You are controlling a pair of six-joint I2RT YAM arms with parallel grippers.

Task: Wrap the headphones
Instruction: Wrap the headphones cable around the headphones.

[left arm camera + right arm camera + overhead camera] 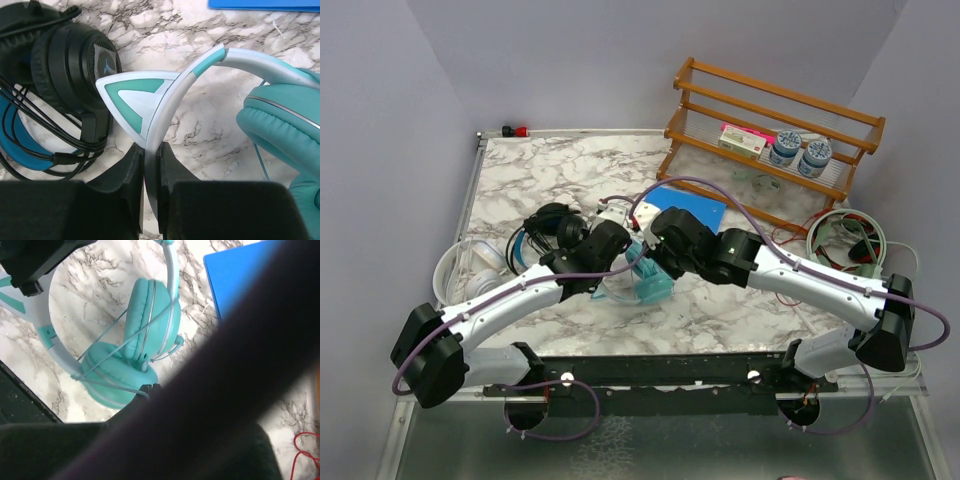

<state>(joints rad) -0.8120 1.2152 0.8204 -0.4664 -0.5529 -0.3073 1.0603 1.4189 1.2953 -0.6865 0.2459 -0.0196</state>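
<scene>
Left gripper (150,167) pinches teal headphones (280,120) by the headband beside the cat ear, mid worktop (570,170). Right gripper (650,262) is at the cable (107,337); it is shut. Hold band firm, lay loops taut around earcups.

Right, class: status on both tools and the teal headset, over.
Left tool shut on teal headset, band beside cat ear. Right tool at its cable, shut. Black headset close alongside.
</scene>
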